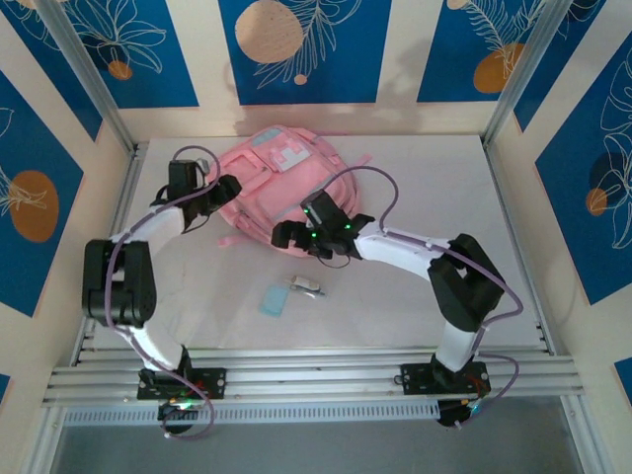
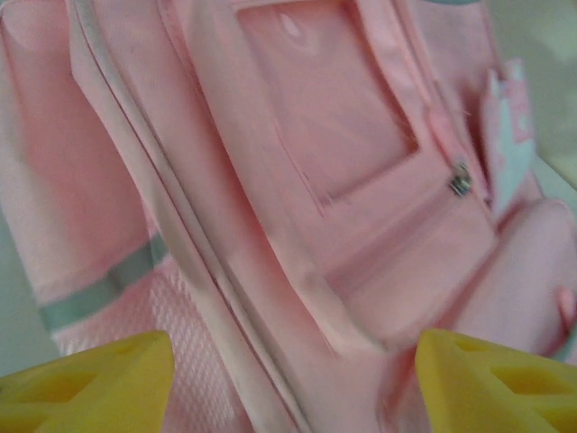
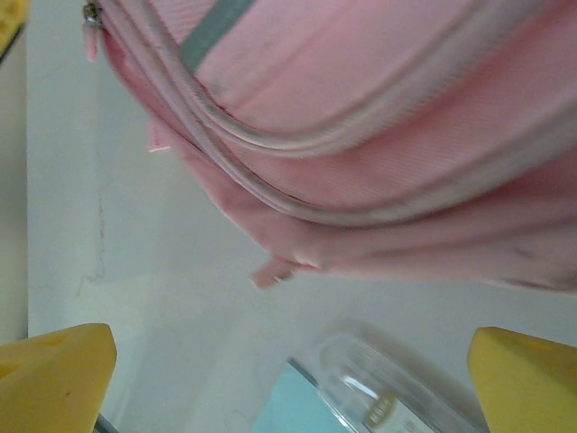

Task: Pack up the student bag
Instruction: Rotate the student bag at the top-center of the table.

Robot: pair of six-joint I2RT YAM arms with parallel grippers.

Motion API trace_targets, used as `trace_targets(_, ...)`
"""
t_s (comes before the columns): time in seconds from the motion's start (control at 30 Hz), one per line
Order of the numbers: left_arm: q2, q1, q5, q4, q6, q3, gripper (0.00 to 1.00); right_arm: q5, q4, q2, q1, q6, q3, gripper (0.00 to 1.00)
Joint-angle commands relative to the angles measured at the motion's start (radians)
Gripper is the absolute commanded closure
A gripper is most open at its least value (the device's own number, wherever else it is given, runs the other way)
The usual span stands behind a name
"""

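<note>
Two arms flank the bag [image 1: 272,183], which lies at the far middle of the bench [image 1: 425,188] with its front pockets facing up. The left fingers [image 2: 99,383] stand wide apart with nothing between them, poised over the bag's left side beside a seam and the front pocket. The right fingers [image 3: 54,374] are spread wide and empty, low over the bench at the bag's near edge. A blue card [image 1: 273,300] and a clear item [image 1: 308,286] lie loose just nearer the arms. The zips look shut, so nothing can likely go in yet. If either set of fingers pinches soft cloth rather than a zip pull [image 2: 460,180], the fabric may bunch or the whole bag may slide. A low sweep of the right arm could also knock the card and clear item away.
</note>
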Motion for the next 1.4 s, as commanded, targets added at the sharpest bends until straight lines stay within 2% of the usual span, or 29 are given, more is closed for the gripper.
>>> trace_targets(0.0,0.087,0.014,-0.014,0.005,-0.02,0.086,0.29,0.018,0.019,0.046,0.014,0.028,0.047,0.0)
trace_targets(0.17,0.19,0.015,0.011,0.02,-0.032,0.163,0.33,0.068,0.014,0.1,0.0,0.072,0.049,0.01)
trace_targets(0.2,0.215,0.017,0.027,0.017,-0.028,0.179,0.43,0.09,0.013,0.11,-0.008,0.068,0.05,0.0)
trace_targets(0.23,0.24,0.021,0.048,0.008,-0.028,0.195,0.59,0.12,0.011,0.121,-0.016,0.067,0.05,0.01)
trace_targets(0.27,0.256,0.024,0.072,-0.004,-0.031,0.207,0.81,0.146,0.006,0.132,-0.033,0.071,0.055,0.01)
trace_targets(0.3,0.262,0.026,0.095,0.002,-0.039,0.205,0.94,0.15,0.007,0.143,-0.053,0.067,0.059,0.01)
trace_targets(0.33,0.258,0.025,0.11,0.017,-0.045,0.193,1.0,0.151,0.011,0.15,-0.072,0.064,0.064,0.0)
trace_targets(0.43,0.191,0.018,0.143,0.075,-0.084,0.109,1.0,0.155,-0.006,0.167,-0.129,0.04,0.091,0.0)
trace_targets(0.57,0.035,-0.011,0.204,0.201,-0.207,-0.051,1.0,0.229,-0.11,0.167,-0.192,-0.023,0.16,0.0)
trace_targets(0.67,-0.088,-0.066,0.171,0.206,-0.25,-0.13,1.0,0.247,-0.18,0.153,-0.225,-0.069,0.201,0.0)
trace_targets(0.77,-0.185,-0.125,0.075,0.208,-0.281,-0.19,1.0,0.235,-0.26,0.115,-0.227,-0.09,0.222,0.0)
trace_targets(0.87,-0.246,-0.158,-0.009,0.204,-0.308,-0.217,1.0,0.19,-0.304,0.042,-0.196,-0.076,0.196,0.03)
trace_targets(1.0,-0.288,-0.184,-0.092,0.217,-0.322,-0.239,1.0,0.228,-0.346,-0.057,-0.106,-0.024,0.169,0.07)
trace_targets(1.1,-0.285,-0.194,-0.109,0.253,-0.351,-0.262,1.0,0.205,-0.31,-0.096,-0.04,0.006,0.168,0.09)
trace_targets(1.27,-0.271,-0.198,-0.091,0.308,-0.397,-0.298,1.0,0.102,-0.211,-0.036,0.026,0.059,0.203,0.16)
trace_targets(1.37,-0.281,-0.201,-0.097,0.324,-0.405,-0.317,1.0,0.065,-0.152,0.024,0.055,0.118,0.224,0.26)
